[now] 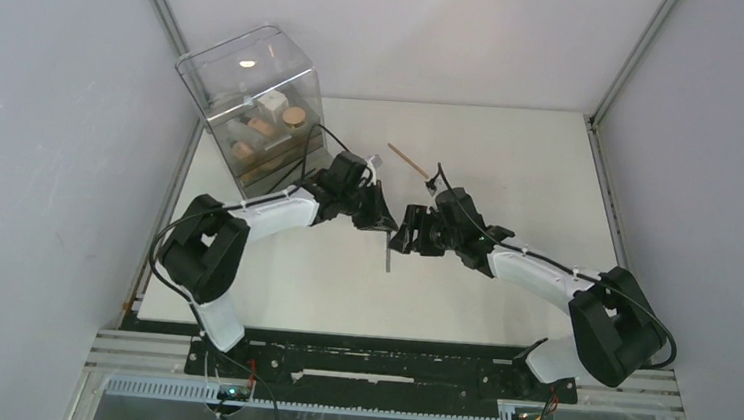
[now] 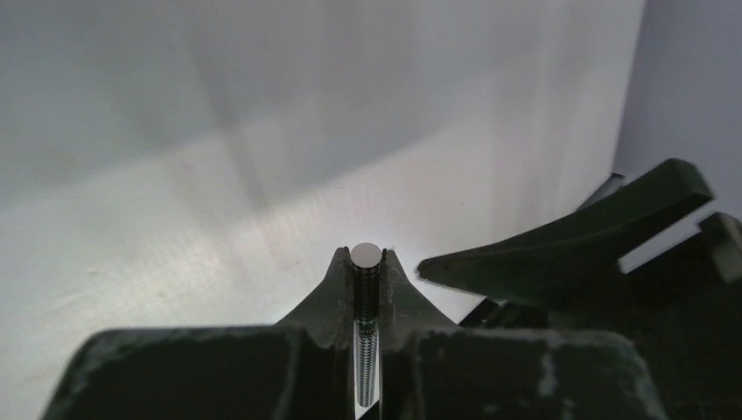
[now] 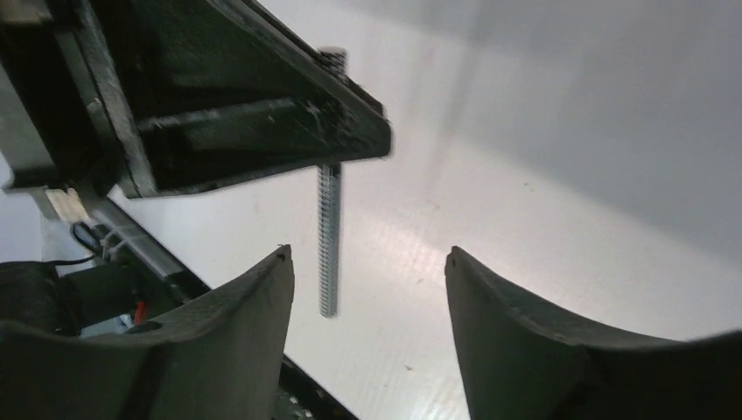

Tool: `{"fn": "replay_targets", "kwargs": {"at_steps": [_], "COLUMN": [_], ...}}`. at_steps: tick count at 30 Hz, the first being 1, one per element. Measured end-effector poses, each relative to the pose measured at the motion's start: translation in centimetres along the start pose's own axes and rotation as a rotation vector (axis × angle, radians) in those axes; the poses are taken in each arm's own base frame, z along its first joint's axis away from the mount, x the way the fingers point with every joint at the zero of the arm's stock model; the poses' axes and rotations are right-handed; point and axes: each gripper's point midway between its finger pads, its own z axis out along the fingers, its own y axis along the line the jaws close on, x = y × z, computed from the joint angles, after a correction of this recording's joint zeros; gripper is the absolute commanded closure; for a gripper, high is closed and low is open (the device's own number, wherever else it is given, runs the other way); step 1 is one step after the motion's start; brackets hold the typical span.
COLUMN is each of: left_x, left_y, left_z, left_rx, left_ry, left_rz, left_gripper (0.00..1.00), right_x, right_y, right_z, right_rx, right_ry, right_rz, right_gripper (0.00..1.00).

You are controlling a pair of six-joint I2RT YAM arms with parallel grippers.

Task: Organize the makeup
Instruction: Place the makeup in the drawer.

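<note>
left gripper (image 1: 384,225) clamped on a thin ribbed stick (image 2: 367,297), dark/silvery with a flat round end cap; probably a brush or liner handle, can't confirm from these views

left wrist view: both fingers (image 2: 325,296) pressed flat against the stick from either side, with the cap end level with the fingertips. One finger of the other arm shows just to the right of it, not touching

right gripper (image 3: 367,258) has its jaws spread wide with nothing between them. Right wrist view: its fingers (image 3: 232,341) frame the stick, which stands ahead of the gap and nearer the left-hand finger, no contact visible. Most of the stick's length hangs out below the left gripper, roughly upright in that view. Can't tell if the free end touches the table (image 1: 503,281)

top view: the two grippers meet nose to nose, just apart, over the middle of the table. The stick shows as a short dark line running from the left fingertips toward the near edge

rest of the makeup:
- brown-handled stick (image 1: 410,159) lying loose on the table behind the grippers, tilted, near end right beside the right gripper's wrist camera in the top view
- clear plastic box (image 1: 259,71) at the far-left corner, standing at an angle to the table edge, left arm's elbow side near it
- inside the box: round tan compact (image 1: 295,116), white cube box (image 1: 274,102) beside it, and more tan/beige items lower down, too small and blurred by the plastic to name
</note>
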Motion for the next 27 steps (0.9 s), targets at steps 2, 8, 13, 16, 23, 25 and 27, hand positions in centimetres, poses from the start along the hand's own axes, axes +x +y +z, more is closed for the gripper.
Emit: {"fn": "replay_targets", "kwargs": {"at_steps": [2,8,13,16,23,25,27], "left_x": [-0.6,-5.9,-10.2,-11.6,-14.0,-14.5,-15.2], "left_y": [0.7,4.8,8.3,9.3,12.1,12.8,13.5], "left_z": [-0.5,-4.5,-10.4,-12.9,-16.9,-17.2,-17.1], "left_rx": [-0.056,-0.363,-0.699,-0.842,-1.175,-1.248,-1.304], "left_ry": [-0.004,-0.097,-0.185,-0.196,-0.153,-0.134,-0.122], "left_rz": [0.044,0.250,0.454,0.559,0.770,0.810,0.843], "left_gripper": [1.00,1.00,1.00,1.00,1.00,1.00,0.99], "right_x": [-0.3,-2.1,-3.2,-2.8,-2.5,-2.5,-2.5], "right_y": [-0.5,-3.5,-7.7,-9.2,-9.2,-9.2,-9.2], "right_z": [-0.4,-3.4,-5.5,-5.9,-5.9,-5.9,-5.9], "right_rx": [0.026,0.096,0.180,0.216,0.218,0.218,0.216], "right_ry": [-0.015,-0.114,-0.185,-0.181,-0.169,-0.169,-0.167], "right_rz": [0.000,0.039,0.129,0.162,0.170,0.171,0.174], "right_gripper": [0.24,0.25,0.25,0.25,0.26,0.26,0.26]}}
